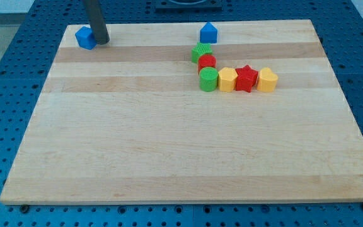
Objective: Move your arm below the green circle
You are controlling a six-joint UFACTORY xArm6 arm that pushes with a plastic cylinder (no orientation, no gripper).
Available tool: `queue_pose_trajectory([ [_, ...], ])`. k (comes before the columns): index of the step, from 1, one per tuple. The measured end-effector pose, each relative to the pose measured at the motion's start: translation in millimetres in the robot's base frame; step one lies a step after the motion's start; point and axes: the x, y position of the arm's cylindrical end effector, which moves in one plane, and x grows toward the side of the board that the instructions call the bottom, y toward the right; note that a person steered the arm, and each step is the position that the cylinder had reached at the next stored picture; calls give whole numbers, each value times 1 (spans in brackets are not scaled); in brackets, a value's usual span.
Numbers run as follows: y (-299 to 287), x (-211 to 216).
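The green circle [208, 79] is a short green cylinder near the board's upper middle. It touches a red circle [207, 62] above it and a yellow block [227, 80] on its right. My rod comes down at the view's top left and my tip [102, 41] rests on the board right next to a blue block [85, 38]. The tip is far to the left of the green circle and a little higher in the view.
A green star-like block [201, 52] sits above the red circle. A red star [246, 78] and a second yellow block [267, 80] continue the row to the right. A blue house-shaped block [208, 33] stands near the wooden board's [169, 157] top edge.
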Motion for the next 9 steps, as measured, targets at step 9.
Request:
queue_pose_trajectory([
  [9,165,200],
])
